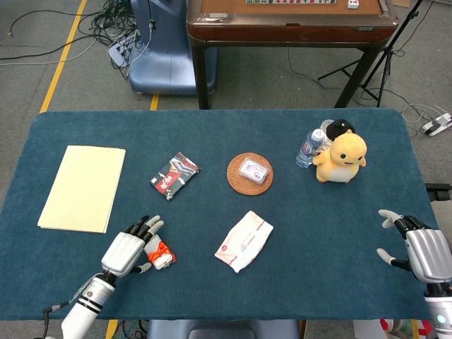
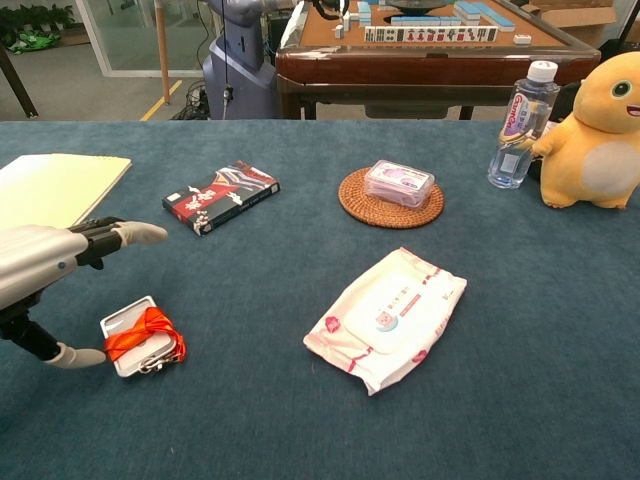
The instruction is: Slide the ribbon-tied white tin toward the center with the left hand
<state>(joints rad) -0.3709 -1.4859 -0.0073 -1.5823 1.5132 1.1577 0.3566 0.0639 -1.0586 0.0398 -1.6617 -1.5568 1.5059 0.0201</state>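
Observation:
The small white tin [image 1: 159, 255] [image 2: 142, 336] tied with an orange ribbon lies near the table's front left. My left hand [image 1: 130, 250] [image 2: 45, 268] hovers just left of it with fingers spread, reaching over its left edge; in the chest view the thumb tip [image 2: 72, 356] lies low beside the tin's left side. Whether a finger touches the tin is unclear. My right hand [image 1: 419, 250] stays open at the table's right edge, holding nothing, and does not show in the chest view.
A wet-wipes pack [image 1: 244, 240] lies mid-table right of the tin. Behind are a patterned box [image 1: 174, 175], a woven coaster [image 1: 238, 183] bearing a small clear box, a water bottle [image 1: 308, 147] and a yellow plush toy [image 1: 340, 157]. A pale yellow pad [image 1: 83, 186] lies far left.

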